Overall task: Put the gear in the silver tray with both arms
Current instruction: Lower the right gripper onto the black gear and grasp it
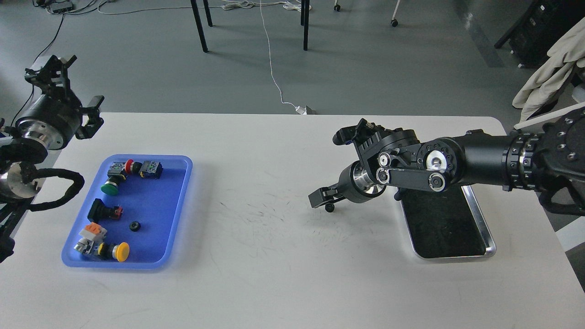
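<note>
A small black gear [329, 208] lies on the white table, left of the silver tray [452, 257]. My right arm reaches over the tray's far end and hides it. My right gripper [321, 199] points left and down, its tips right above and just left of the gear. I see it side-on and cannot tell its two fingers apart, nor whether it touches the gear. My left gripper [72, 93] is open and empty, raised over the table's far left corner. A second black gear [134, 225] lies in the blue tray.
The blue plastic tray [180, 201] at the left holds several push-button switches with green, red and yellow caps. Scuff marks cover the table's middle. Table legs and cables are on the floor beyond the far edge.
</note>
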